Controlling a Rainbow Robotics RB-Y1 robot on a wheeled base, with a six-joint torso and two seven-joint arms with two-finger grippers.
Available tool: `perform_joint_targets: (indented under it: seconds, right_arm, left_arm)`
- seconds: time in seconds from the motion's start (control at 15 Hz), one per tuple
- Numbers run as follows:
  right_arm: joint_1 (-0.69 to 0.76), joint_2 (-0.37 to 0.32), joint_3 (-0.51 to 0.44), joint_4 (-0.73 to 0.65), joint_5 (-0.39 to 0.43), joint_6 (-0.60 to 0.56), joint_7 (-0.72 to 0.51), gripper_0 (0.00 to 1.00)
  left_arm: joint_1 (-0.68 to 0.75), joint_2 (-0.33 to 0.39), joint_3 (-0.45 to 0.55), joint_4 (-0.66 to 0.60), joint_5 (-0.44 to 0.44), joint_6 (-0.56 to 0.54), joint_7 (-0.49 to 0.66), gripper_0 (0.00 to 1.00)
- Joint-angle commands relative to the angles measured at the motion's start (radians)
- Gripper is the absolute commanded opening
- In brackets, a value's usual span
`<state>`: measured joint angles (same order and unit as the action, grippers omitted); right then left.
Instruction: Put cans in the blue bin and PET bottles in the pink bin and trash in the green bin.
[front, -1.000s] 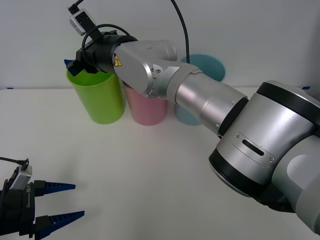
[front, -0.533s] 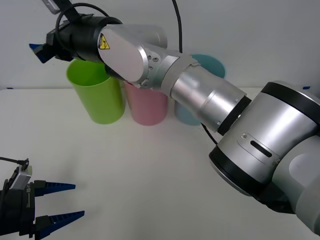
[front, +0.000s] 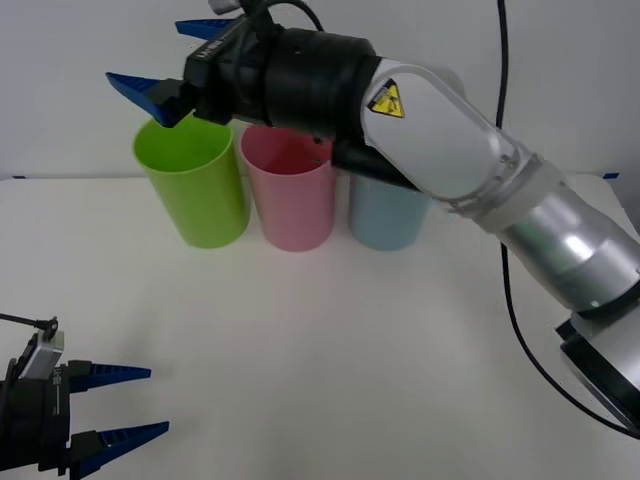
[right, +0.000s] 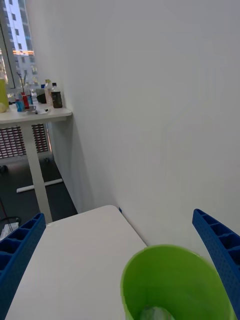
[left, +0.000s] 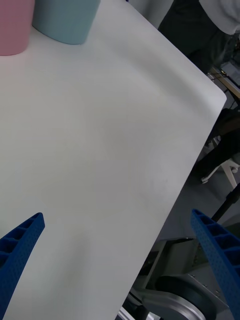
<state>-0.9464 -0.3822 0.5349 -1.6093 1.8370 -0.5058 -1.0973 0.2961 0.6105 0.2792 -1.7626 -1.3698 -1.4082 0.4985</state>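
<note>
Front view: the right gripper (front: 175, 60), fingers spread and empty, hangs above the green bin (front: 193, 195), its arm reaching across the pink bin (front: 291, 195) and blue bin (front: 386, 215); a low sweep could topple 1. The left gripper (front: 118, 405) waits released near the table edge.
Right wrist view: the trash (right: 156, 314) lies inside the green bin.
Left wrist view: the spread fingers hover over bare table (left: 110, 130).

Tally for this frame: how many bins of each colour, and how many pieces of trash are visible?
Green bin: 1
Pink bin: 1
Blue bin: 1
Trash, a white wad inside the green bin: 1
Total: 4
</note>
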Motion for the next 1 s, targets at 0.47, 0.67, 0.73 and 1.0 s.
perform_joint_targets:
  seconds: [0.47,0.67,0.73,1.0]
  right_arm:
    - [0.624,-0.115,-0.455,-0.526,-0.114,-0.445,0.290,1.00]
    - [0.785,-0.092,-0.569,-0.566,-0.180,-0.547,0.439,1.00]
    - [0.841,-0.073,-0.610,-0.577,-0.194,-0.588,0.490,1.00]
    - [1.003,-0.006,-0.748,-0.583,-0.226,-0.746,0.660,1.00]
  left_arm:
    - [0.000,0.000,0.000,0.000,0.000,0.000,0.000,1.00]
    - [0.000,0.000,0.000,0.000,0.000,0.000,0.000,1.00]
    - [0.000,0.000,0.000,0.000,0.000,0.000,0.000,1.00]
    - [0.000,0.000,0.000,0.000,0.000,0.000,0.000,1.00]
